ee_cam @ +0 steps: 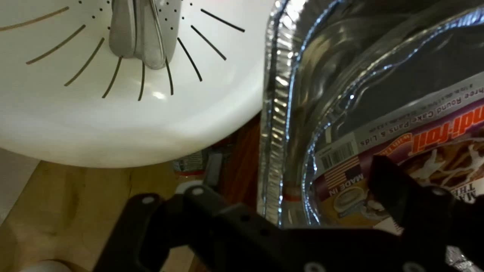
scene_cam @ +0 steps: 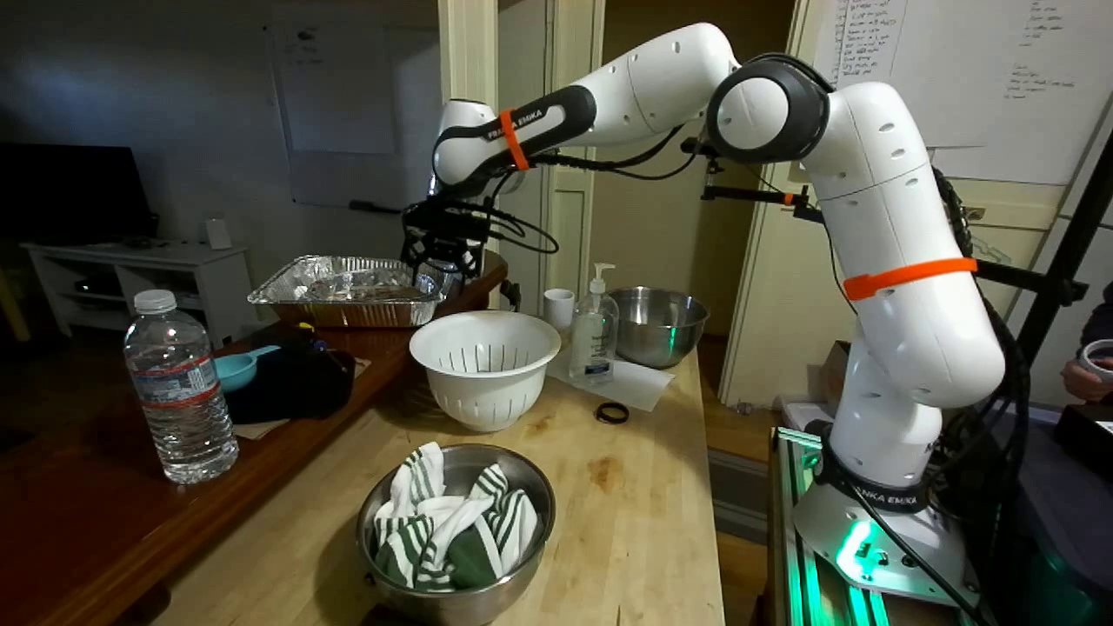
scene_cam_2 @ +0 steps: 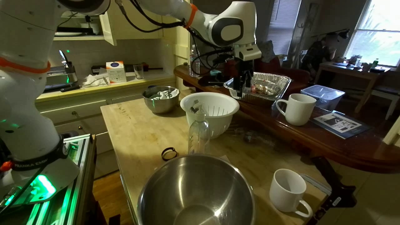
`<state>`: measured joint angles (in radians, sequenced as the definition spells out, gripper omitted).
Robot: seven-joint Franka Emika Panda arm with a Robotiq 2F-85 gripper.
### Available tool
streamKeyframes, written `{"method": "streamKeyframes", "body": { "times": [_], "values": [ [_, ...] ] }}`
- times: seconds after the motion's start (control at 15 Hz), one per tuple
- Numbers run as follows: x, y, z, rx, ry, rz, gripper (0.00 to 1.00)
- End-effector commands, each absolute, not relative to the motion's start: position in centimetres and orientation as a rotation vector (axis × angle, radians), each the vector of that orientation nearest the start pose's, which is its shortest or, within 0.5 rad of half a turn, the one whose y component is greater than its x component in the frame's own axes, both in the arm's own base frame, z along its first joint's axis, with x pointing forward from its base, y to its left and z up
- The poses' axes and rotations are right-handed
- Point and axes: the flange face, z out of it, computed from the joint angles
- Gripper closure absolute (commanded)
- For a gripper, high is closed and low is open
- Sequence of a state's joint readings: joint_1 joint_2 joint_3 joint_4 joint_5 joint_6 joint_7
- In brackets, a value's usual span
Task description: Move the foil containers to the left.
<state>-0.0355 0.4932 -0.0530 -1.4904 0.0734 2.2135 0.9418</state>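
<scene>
The foil containers (scene_cam: 348, 311) are stacked shiny silver trays with crinkled rims, on the raised dark wooden counter. They show in both exterior views (scene_cam_2: 276, 83). In the wrist view their near rim (ee_cam: 278, 124) runs up the middle, and a printed cake-pan label (ee_cam: 408, 147) lies inside. My gripper (scene_cam: 445, 256) points down at the tray's edge close to the white colander; it shows in an exterior view (scene_cam_2: 244, 86). In the wrist view the gripper (ee_cam: 298, 168) is open, one finger outside the rim and one over the inside. I cannot tell whether a finger touches the foil.
The white slotted colander (scene_cam: 485, 369) stands right beside the trays. A water bottle (scene_cam: 178, 391) and a blue cup (scene_cam: 235, 369) stand on the raised counter, as does a white mug (scene_cam_2: 297, 109). A soap bottle (scene_cam: 595, 330) and steel bowls (scene_cam: 658, 326) stand on the wooden table.
</scene>
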Motion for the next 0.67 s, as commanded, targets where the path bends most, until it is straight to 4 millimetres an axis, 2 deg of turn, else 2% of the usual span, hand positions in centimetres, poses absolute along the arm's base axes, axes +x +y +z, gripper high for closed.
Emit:
{"method": "streamKeyframes", "body": {
  "times": [0.0,0.07,0.13,0.2,0.6],
  "values": [
    [72.27,-5.16,40.10,-2.591,1.500,-0.241,0.30],
    [72.31,-5.15,39.93,-2.593,1.501,-0.238,0.31],
    [72.34,-5.18,39.82,-2.594,1.504,-0.236,0.37],
    [72.38,-5.23,39.77,-2.595,1.507,-0.237,0.47],
    [72.29,-5.56,40.14,-2.598,1.536,-0.238,0.92]
  ]
}}
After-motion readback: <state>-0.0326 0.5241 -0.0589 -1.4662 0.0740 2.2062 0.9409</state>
